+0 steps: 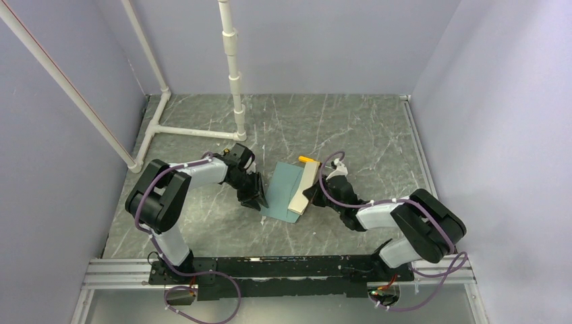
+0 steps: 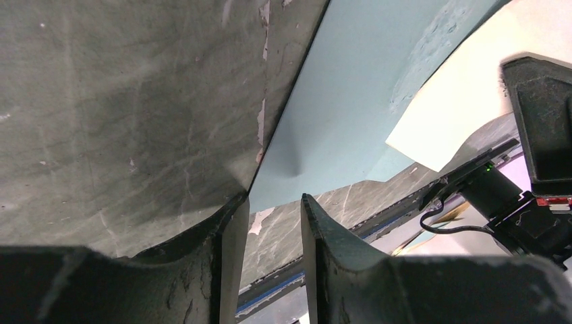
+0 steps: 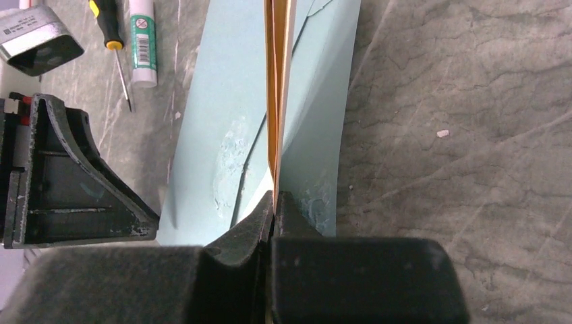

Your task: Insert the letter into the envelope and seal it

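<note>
1 grey marbled tabletop (image 1: 378, 135). 1 flat teal paper envelope (image 1: 280, 190) lying mid-tabletop btwn 2 hands. 1 cream folded letter (image 1: 305, 185), on edge over envelope, pinched by right hand (image 3: 273, 202); left hand (image 2: 273, 199) spread at envelope edge.

The marbled grey table (image 1: 351, 128) bears the teal envelope (image 1: 283, 190) mid-frame, white pipes (image 1: 195, 131) upper left, and a glue stick (image 3: 142, 40) and screwdriver (image 3: 111, 42) at the right wrist view's upper left.
</note>
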